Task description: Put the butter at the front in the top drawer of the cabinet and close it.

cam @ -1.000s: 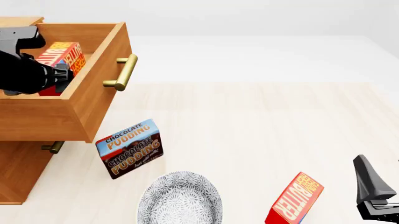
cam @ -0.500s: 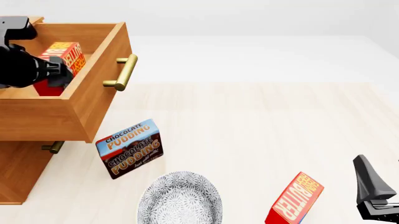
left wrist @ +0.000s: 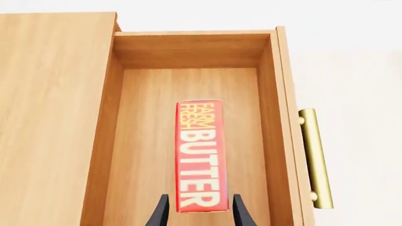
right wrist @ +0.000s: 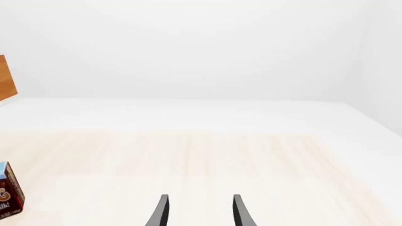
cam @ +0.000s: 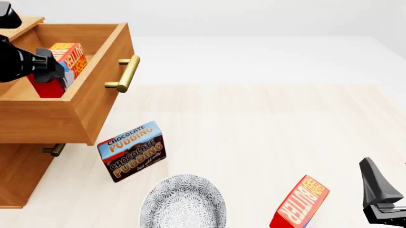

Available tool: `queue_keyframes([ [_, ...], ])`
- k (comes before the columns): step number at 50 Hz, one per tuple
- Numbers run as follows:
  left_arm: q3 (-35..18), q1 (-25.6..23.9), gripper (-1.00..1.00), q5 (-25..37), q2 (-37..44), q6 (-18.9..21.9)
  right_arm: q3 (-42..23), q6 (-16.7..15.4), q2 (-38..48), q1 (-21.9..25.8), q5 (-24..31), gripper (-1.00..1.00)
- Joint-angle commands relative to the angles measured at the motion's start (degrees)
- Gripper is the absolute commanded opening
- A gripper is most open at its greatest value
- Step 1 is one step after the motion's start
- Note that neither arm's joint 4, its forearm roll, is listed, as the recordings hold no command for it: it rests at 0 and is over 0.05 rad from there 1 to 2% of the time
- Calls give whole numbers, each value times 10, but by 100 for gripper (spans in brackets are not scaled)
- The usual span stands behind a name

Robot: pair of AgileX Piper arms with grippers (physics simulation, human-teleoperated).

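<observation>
tabletop [cam: 266,123]: pale wood; carries all below.
cabinet [cam: 19,171]: far left edge of front view, ~9 o'clock; largest item.
top drawer [cam: 95,102]: pulled out full, brass handle [cam: 125,73] facing 3 o'clock.
pudding box [cam: 132,150]: on tabletop just below drawer front, ~7 o'clock; not task item.
plate [cam: 182,202]: patterned, ~6 o'clock, near pudding box.
twin carton [cam: 300,203]: ~5 o'clock, tilted, near right gripper.
butter [left wrist: 199,155]: inside top drawer, standing on long edge, lettering up.
left gripper [left wrist: 199,211]: fingers flank butter's near end, seem just off its sides; looks released, arm above drawer.
right gripper [right wrist: 199,211]: jaws apart, nothing between; idle at ~4 o'clock.
step: placing looks done.
next: lift left arm clear of drawer walls, then push drawer front toward 9 o'clock till flush.
</observation>
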Motion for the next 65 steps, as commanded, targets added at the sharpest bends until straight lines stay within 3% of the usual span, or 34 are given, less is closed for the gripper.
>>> queue_keyframes([
  [1,-8,0,100,18,-19,7,0,0,-1,0,0,100],
  [25,-41,-16,100,63,-57,32,0,0,-1,0,0,100],
  [38,-48,-46,100,89,-79,44,0,0,-1,0,0,100],
  [49,-88,-70,100,119,-101,67,0,0,-1,0,0,100],
  [55,-111,-99,100,122,-104,58,0,0,-1,0,0,100],
  [57,-102,-86,100,121,-107,73,0,0,-1,0,0,100],
  [65,-118,-132,100,111,-102,61,0,0,-1,0,0,100],
])
